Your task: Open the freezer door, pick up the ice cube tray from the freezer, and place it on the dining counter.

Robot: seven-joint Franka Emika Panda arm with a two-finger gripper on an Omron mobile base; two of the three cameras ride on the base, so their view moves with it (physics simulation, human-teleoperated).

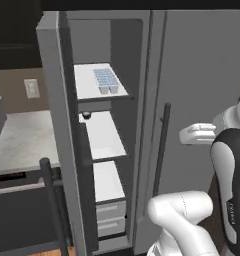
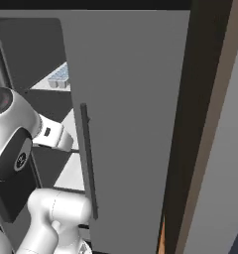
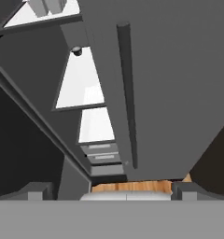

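Left base view: gridded pale-blue ice cube tray (image 1: 107,80) on flat white shelf (image 1: 87,85); pincer (image 3: 109,190) spread apart.

The white arm (image 1: 227,165) is raised, its tool (image 3: 109,189) with jaws spread wide.

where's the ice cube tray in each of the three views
Left base view: white ice cube tray with pale blue cells on the top white shelf, upper centre.
Right base view: upper left, beside the plain grey door's edge.
Hand view: top left, cut off.
Shared landmark: dark vertical bar handle.
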